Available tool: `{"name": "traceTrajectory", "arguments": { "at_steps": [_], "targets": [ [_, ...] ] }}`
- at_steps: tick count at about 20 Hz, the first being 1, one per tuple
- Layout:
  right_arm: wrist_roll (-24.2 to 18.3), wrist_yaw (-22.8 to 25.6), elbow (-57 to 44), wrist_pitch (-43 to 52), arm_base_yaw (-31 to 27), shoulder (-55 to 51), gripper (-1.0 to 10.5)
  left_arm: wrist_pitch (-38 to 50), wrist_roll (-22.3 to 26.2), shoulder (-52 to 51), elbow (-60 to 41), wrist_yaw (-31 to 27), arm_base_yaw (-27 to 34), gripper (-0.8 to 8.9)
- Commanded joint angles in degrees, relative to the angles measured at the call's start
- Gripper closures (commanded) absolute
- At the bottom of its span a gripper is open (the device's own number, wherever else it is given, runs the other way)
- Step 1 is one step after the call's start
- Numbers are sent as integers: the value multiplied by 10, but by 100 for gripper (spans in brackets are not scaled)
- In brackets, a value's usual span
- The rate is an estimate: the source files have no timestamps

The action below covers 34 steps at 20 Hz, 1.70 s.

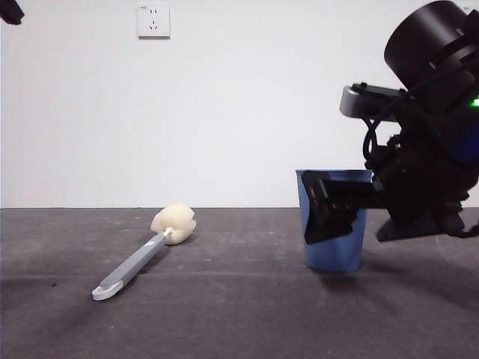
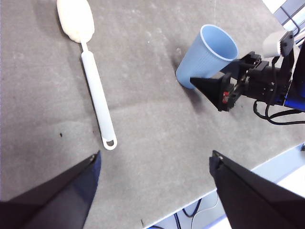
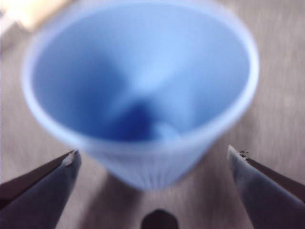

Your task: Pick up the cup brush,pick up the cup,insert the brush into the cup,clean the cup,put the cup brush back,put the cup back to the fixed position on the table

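The blue ribbed cup (image 1: 337, 253) stands upright on the dark grey table (image 1: 239, 314) at the right. My right gripper (image 1: 331, 213) is at the cup's side at mid height, open, with one jaw on each side of it (image 3: 153, 152). The right wrist view looks blurred down into the cup (image 3: 143, 95). The cup brush (image 1: 141, 260) lies flat at the left, its cream sponge head (image 1: 174, 223) away from the camera and its white looped end near. My left gripper (image 2: 156, 155) is open and empty, high above the table. Below it lie the brush (image 2: 95, 95) and the cup (image 2: 209, 52).
A white wall with a socket (image 1: 153, 20) stands behind the table. The left arm shows only as a black tip (image 1: 9, 11) at the top left corner. The table's edge (image 2: 248, 171) runs near the right arm's side.
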Motion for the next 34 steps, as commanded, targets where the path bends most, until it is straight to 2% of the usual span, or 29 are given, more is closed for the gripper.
{"name": "traceTrajectory", "arguments": {
  "at_steps": [1, 4, 6, 8, 10, 11, 14, 17, 21, 23, 24, 26, 28, 34],
  "targets": [
    [9, -1, -5, -26, 1, -8, 375, -5, 7, -1, -3, -2, 1, 432],
    [16, -4, -5, -110, 2, -54, 377, -6, 7, -1, -3, -6, 1, 432],
    [31, -32, -5, -188, 4, -110, 379, -10, 7, -1, -3, -9, 1, 431],
    [70, -54, -5, -282, 8, -186, 381, -16, 7, -1, -3, -8, 1, 432],
    [117, -95, -2, -394, 9, -272, 383, -23, 7, -1, -3, -8, 1, 434],
    [125, -121, 2, -446, 9, -309, 383, -24, 7, -1, -3, -8, 1, 437],
    [125, -184, 43, -596, 9, -419, 388, -24, 8, -1, -3, -4, 1, 437],
    [124, -196, 111, -689, 9, -479, 451, -24, 22, -1, -3, 4, 1, 438],
    [119, -196, 189, -773, 9, -493, 476, -39, 23, -1, -3, 5, 1, 440],
    [115, -196, 211, -809, 9, -489, 606, -48, 23, -1, -3, 6, 1, 442],
    [108, -196, 217, -823, 9, -489, 687, -53, 23, -1, -3, 6, 1, 480],
    [97, -196, 222, -843, 9, -489, 867, -61, 23, -1, -3, 6, 1, 674],
    [92, -196, 222, -851, 9, -489, 962, -63, 23, -1, -3, 6, 1, 831],
    [84, -194, 222, -856, 9, -489, 958, -62, 23, -1, -3, 4, 1, 822]
  ]
}}
